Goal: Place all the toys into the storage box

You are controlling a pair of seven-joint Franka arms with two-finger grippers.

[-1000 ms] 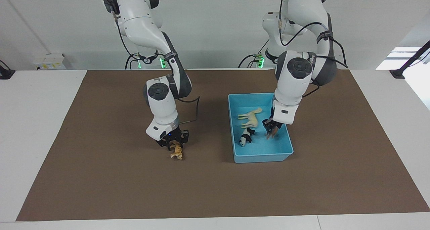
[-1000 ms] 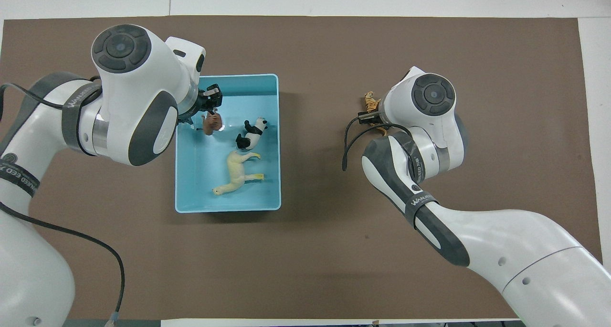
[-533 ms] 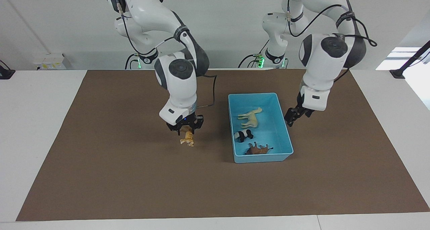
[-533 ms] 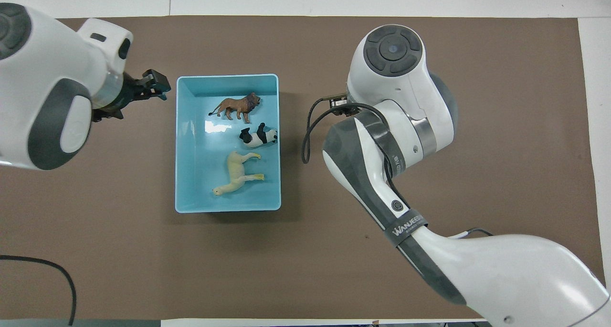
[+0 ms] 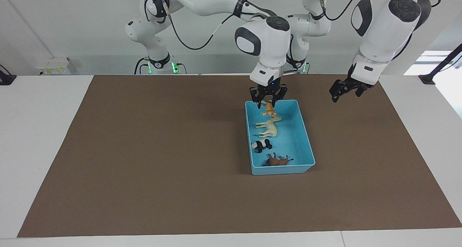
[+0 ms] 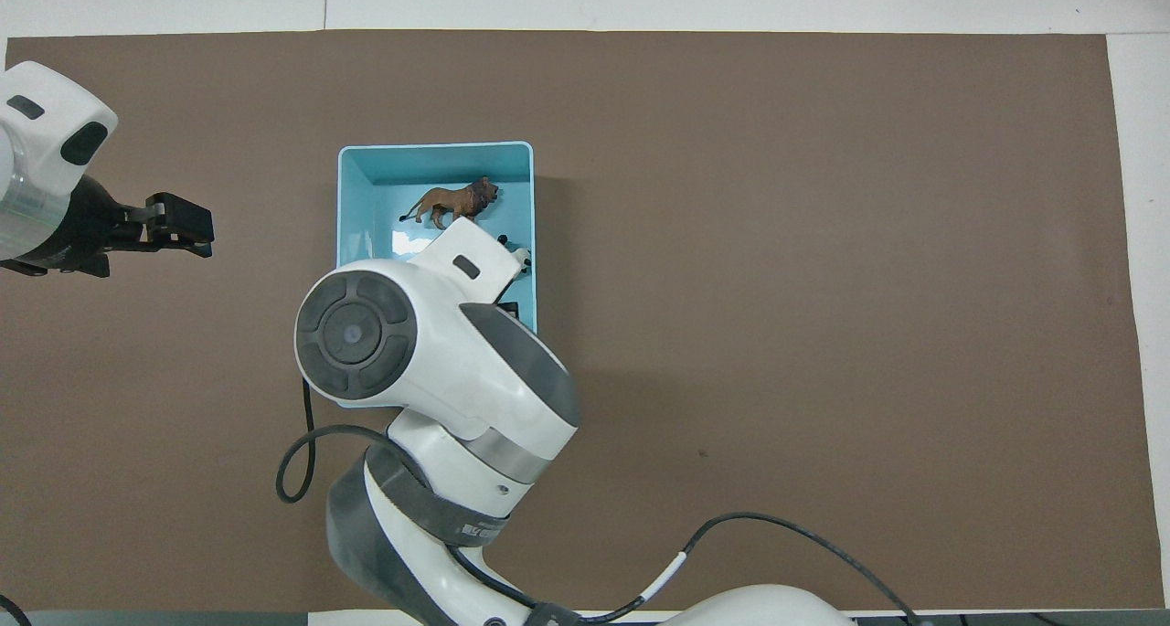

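Observation:
The light blue storage box (image 5: 309,146) lies on the brown mat. In it lie the cream camel (image 5: 269,128), the panda (image 5: 261,145) and the brown lion (image 5: 277,160), the lion farthest from the robots. My right gripper (image 5: 268,101) is shut on the orange tiger (image 5: 269,110) and holds it just over the box's end nearest the robots. My left gripper (image 5: 344,90) is open and empty, raised over the mat beside the box toward the left arm's end. In the overhead view the right arm covers most of the box (image 6: 435,145); the lion (image 6: 452,203) shows.
The brown mat (image 5: 144,160) covers most of the white table. No other objects lie on it. In the overhead view the left gripper (image 6: 178,233) is off to the side of the box.
My left gripper let the lion go into the box, then rose and drew away. My right gripper lifted the tiger off the mat and carried it across to over the box.

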